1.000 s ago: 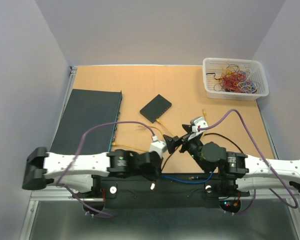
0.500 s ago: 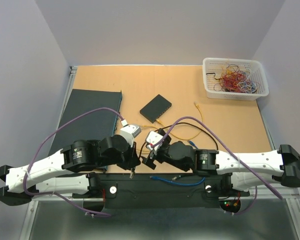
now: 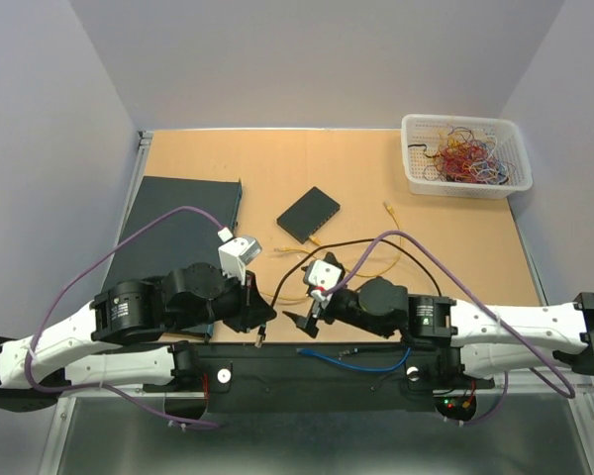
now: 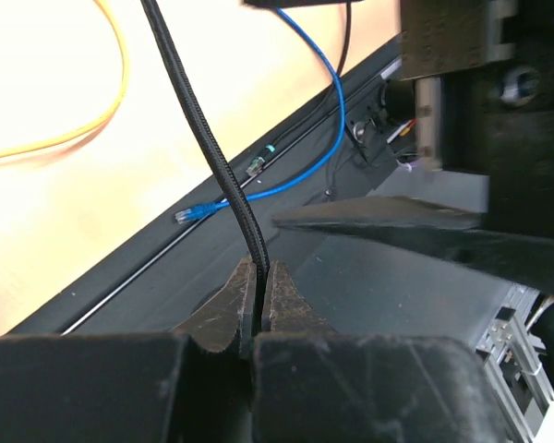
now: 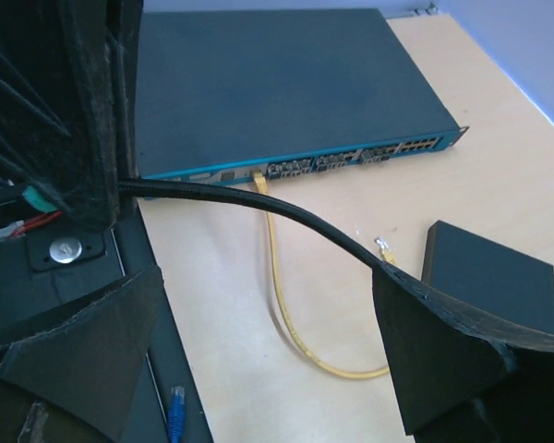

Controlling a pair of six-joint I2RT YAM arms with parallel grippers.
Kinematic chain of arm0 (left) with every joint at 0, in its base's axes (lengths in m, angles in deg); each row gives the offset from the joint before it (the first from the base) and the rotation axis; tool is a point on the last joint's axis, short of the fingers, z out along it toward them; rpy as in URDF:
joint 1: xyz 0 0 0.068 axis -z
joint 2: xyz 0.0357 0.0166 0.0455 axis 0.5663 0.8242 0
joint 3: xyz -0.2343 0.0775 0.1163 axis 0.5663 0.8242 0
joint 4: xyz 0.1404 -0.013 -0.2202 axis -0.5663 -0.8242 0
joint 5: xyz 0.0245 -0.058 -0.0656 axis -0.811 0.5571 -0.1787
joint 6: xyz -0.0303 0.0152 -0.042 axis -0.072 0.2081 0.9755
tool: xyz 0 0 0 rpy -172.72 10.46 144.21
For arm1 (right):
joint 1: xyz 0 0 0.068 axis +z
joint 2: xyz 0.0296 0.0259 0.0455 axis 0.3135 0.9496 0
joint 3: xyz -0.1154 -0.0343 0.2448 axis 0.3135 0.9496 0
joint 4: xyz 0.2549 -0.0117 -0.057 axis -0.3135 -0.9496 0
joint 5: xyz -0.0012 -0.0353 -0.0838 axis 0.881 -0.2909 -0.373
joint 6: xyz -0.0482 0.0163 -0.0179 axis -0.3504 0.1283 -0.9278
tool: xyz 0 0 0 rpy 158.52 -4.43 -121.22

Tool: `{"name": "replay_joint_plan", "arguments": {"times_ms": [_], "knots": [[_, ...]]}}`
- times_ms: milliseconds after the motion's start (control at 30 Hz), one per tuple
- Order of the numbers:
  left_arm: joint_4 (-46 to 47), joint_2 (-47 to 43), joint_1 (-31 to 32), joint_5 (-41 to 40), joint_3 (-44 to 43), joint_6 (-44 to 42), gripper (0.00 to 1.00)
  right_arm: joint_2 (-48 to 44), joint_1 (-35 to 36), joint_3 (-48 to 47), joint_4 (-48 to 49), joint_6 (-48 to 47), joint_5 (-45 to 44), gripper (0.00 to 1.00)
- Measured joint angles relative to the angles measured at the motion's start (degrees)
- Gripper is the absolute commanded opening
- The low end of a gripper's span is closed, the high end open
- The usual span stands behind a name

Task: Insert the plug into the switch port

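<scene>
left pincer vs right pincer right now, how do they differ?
Left pincer is shut on the black cable; right pincer stands wide open, with the cable only crossing its gap. Left pincer looks onto the blue cable; right pincer faces the switch. Shared: both are black and sit high above the table, tips facing each other.

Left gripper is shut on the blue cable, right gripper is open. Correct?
Not quite. The left gripper is shut on the black cable, not the blue one. The left wrist view shows the black cable pinched between the fingers, while the blue cable lies loose beyond them. The right gripper is open, as you said.
</scene>
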Motion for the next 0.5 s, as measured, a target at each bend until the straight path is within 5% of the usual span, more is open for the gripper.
{"name": "replay_joint_plan", "arguments": {"times_ms": [267,500], "knots": [[1.9,0.3,0.0,2.1,0.0,0.0,0.0,9.9,0.0,-0.3,0.2,-2.2,-1.6,0.99],[3.4,0.3,0.0,2.4,0.3,0.0,0.0,7.2,0.0,0.4,5.8,-3.8,-4.2,1.0]]}}
